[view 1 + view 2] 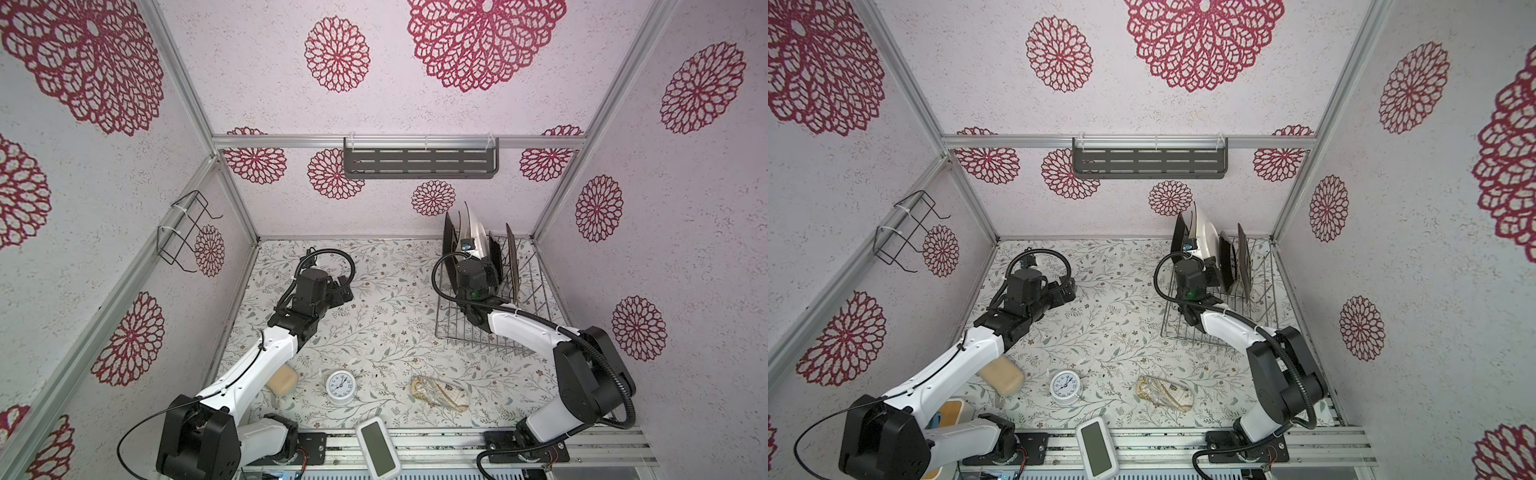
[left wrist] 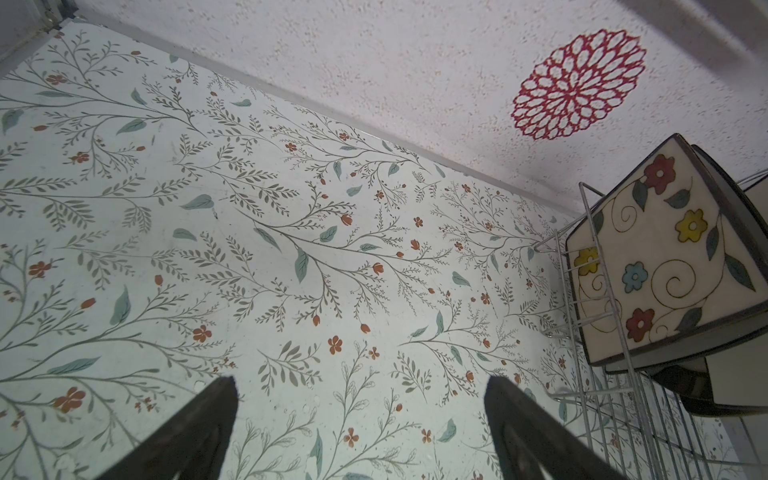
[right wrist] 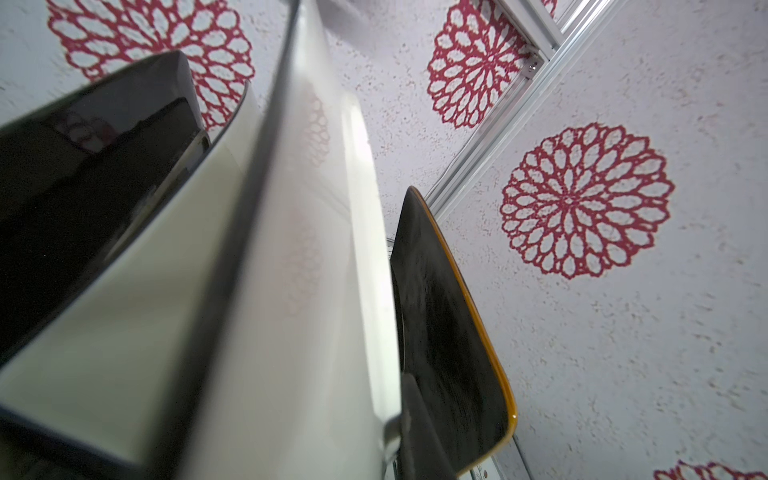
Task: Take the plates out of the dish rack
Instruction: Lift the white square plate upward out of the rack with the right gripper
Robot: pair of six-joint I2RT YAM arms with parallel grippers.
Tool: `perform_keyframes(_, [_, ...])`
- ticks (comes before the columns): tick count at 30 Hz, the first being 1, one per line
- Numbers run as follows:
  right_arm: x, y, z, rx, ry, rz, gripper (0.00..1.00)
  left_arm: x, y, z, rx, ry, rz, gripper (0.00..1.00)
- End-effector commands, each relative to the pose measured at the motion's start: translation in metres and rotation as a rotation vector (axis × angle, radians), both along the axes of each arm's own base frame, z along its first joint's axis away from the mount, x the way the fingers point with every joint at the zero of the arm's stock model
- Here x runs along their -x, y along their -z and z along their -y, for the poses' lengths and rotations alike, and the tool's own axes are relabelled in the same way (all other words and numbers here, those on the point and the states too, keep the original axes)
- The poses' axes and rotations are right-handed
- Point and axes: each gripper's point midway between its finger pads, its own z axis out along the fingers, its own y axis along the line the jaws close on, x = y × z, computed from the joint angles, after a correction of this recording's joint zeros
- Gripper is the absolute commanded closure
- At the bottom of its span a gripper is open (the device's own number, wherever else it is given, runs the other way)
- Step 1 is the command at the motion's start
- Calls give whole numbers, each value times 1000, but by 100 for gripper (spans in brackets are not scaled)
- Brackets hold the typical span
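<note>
The right gripper is clamped shut on the rim of a white plate. In the right wrist view we see one dark finger against that plate's edge, at the lower centre of the frame. The white plate stands on edge among the other plates at the far end of the dish rack, right of centre in both top views. A dark plate with an orange rim stands just beside it. The left gripper has its jaws wide apart and holds nothing. It hovers over the floral tabletop, left of centre in both top views. Its wrist view shows a flower-painted plate upright in the rack, at the right edge of the frame.
</note>
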Motion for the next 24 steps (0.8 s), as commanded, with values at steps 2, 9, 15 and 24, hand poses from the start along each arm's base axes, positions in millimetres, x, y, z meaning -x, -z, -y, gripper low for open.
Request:
perform_keyframes(2, [14,-102,10,-176,61,306,100,0,-19,1,0,3,45,3])
perform_keyframes(9, [16,-107,9,-182,52,311,100,0,-20,2,3,4,47,3])
perform_keyframes(15, [19,-112,7,-194,43,322,100,1,-21,2,5,6,47,3])
perform_keyframes(24, [24,-121,4,-216,26,341,100,2,-23,3,9,8,51,3])
